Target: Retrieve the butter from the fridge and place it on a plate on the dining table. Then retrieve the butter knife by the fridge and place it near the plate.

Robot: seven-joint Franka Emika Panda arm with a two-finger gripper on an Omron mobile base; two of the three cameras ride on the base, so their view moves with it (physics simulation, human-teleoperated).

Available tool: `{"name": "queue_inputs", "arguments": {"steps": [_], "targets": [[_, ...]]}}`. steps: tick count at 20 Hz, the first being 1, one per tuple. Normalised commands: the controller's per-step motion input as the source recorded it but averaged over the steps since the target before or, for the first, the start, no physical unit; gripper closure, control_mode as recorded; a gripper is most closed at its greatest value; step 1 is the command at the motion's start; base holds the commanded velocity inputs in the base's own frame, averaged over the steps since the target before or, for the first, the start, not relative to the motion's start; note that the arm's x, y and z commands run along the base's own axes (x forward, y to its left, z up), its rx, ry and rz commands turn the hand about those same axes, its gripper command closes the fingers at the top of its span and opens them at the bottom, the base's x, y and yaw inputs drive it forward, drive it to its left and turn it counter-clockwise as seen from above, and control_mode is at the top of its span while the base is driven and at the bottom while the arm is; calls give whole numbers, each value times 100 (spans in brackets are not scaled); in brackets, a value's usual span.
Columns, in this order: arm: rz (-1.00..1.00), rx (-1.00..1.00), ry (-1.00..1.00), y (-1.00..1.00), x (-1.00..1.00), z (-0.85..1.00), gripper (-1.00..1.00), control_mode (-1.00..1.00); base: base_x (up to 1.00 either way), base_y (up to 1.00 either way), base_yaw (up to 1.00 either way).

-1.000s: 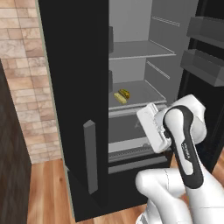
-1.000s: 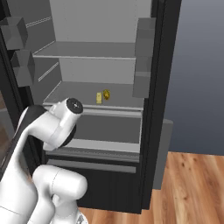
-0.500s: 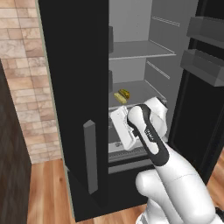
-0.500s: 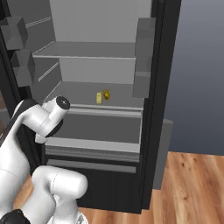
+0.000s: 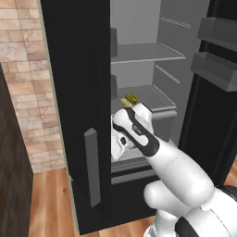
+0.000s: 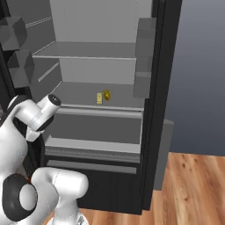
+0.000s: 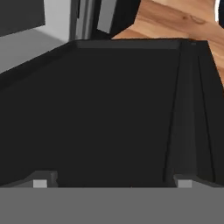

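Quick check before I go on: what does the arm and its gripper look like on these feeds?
The arm is glossy white with rounded, bulbous segments and dark grey to black bands at the joints; one black strip near the wrist carries small white lettering, too small to read. The gripper shows two small dark fingertips with pale grey pads. No loose cables are visible.

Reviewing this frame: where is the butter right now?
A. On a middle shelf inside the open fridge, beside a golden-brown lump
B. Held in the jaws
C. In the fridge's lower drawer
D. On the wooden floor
A: the butter lies on the grey shelf of the open fridge, next to the golden-brown lump.
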Motion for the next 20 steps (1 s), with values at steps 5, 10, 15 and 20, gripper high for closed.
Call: {"name": "queue_inputs", "arguments": {"steps": [5, 10, 15, 20], "targets": [[9, 0, 7, 88, -5, -16, -100, -100, 0, 0, 0], [2, 0, 5, 77, -18, -9, -100, -100, 0, 0, 0], [0, 0, 4, 49, -15, -6, -100, -100, 0, 0, 0], [-1, -2, 4, 11, 0, 0, -100, -100, 0, 0, 0]]}}
